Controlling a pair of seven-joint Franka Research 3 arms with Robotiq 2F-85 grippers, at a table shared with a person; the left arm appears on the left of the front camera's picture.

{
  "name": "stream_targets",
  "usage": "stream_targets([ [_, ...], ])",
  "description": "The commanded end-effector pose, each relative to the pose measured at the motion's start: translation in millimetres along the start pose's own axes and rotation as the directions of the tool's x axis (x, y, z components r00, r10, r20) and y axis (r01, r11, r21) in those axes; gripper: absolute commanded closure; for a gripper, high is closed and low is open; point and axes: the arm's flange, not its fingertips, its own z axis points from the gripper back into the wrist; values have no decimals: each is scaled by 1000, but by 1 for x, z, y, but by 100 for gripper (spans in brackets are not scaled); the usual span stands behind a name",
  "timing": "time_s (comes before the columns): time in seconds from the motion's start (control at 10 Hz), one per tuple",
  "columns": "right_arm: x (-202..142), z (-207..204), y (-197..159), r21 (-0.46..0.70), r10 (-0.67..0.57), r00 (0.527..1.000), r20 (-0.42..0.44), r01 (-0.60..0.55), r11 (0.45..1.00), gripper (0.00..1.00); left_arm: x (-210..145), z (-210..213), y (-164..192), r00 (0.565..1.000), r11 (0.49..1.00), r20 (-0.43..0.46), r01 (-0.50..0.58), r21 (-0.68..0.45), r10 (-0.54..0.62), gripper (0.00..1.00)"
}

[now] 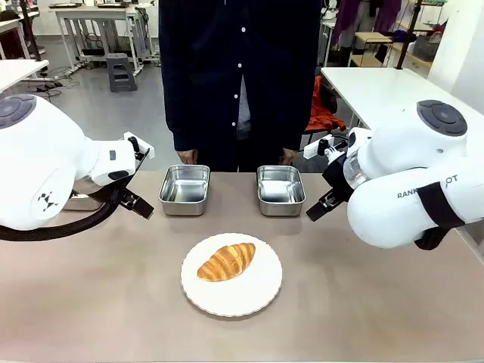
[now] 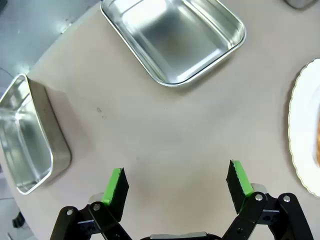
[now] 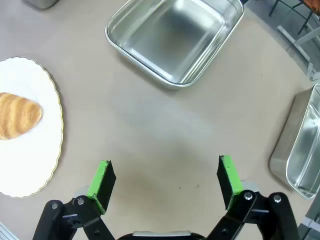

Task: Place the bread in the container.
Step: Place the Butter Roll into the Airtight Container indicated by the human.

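**Bread's sitting on the plate, nothing grabbed. Here's what worries me**

The bread (image 1: 226, 262) lies across the middle of the plate (image 1: 231, 302), so it's in no tray yet. The left fingers (image 2: 116, 185) hang off the plate's left side and the right fingers (image 3: 102, 182) off its right. Both pairs are spread wide with nothing between them, over bare surface (image 1: 113, 302).

What could bite:

- **Wrong tray.** A left tray (image 1: 184, 189) and a right tray (image 1: 280, 189) sit just beyond the plate. A left outer tray (image 2: 22, 137) and a right outer tray (image 3: 302, 145) sit farther out from it. All four look alike, so my guess for mistake number one is dropping the bread in the wrong one.
- **Bad pinch.** The crust looks glossy and the roll tapers. A pinch near a tip could squirt it off the plate, and a hard one could squash it.
- **Shoved plate.** The plate probably slides, so a low approach may push it along.
- **Person in the way.** A person (image 1: 240, 76) stands beyond the plate, right behind those trays. A fast reach could come too close.
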Motion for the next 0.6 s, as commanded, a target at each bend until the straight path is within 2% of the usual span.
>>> stream_targets([
  [0.0,0,0,0,0,0,1000,0,0,1000,0,0,0,0,1000,1000,0,0,0,0,0],
  [0.5,0,0,0,0,0,1000,0,0,1000,0,0,0,0,1000,1000,0,0,0,0,0],
])
